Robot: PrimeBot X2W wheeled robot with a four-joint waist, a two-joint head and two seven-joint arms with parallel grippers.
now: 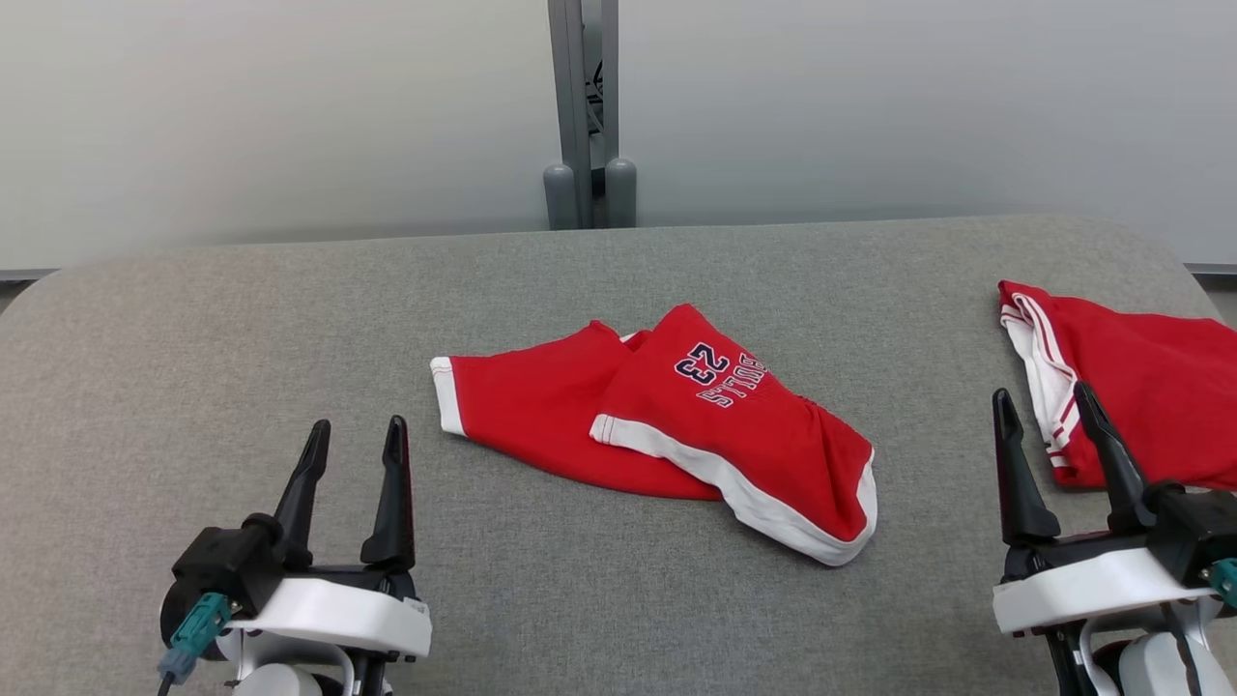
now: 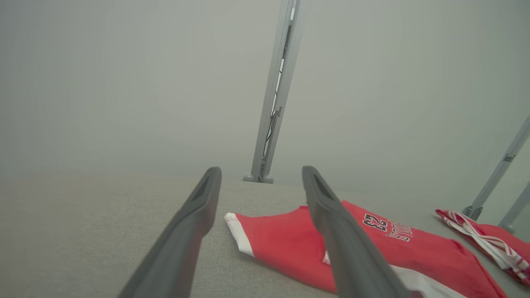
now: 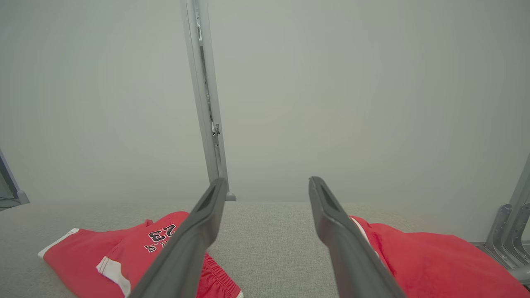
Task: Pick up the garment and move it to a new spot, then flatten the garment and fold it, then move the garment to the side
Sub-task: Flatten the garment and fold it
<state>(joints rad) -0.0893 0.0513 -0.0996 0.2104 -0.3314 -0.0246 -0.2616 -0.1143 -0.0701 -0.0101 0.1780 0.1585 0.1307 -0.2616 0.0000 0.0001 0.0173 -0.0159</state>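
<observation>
**Red garment [image 1: 667, 425] bunched mid-tabletop [image 1: 193, 319], nothing held**

The left gripper [image 1: 359, 425] sits lower left in the head view. Its jaws are spread with nothing between them, and its arm is cut off by the bottom edge. A teal connector [image 1: 198, 623] sticks out of its base. In the left wrist view one finger [image 2: 339, 231] covers a strip of the garment's middle.

The garment lies at the centre of the tabletop, between the two grippers and apart from both. It is red with white hems and folded over itself. One leg lies on top of the other, so the lower layer is partly hidden. The "23" print reads upside down from the head, and the lettering beside it is hard to make out.

The right gripper [image 1: 1042, 393] is lower right, fingers wide apart and empty. Its fingers overlap a second red garment [image 1: 1140, 387] with white stripes, which is cut off by the right frame edge. Whether they touch it cannot be told.

The tabletop is covered in grey woven fabric and has rounded far corners. Behind it are pale wall panels [image 1: 290, 116] with a grey post [image 1: 580, 116] at the joint. Both wrist views are hazy. Angled metal struts [image 2: 497, 178] are cut off at the right edge of the left wrist view.
</observation>
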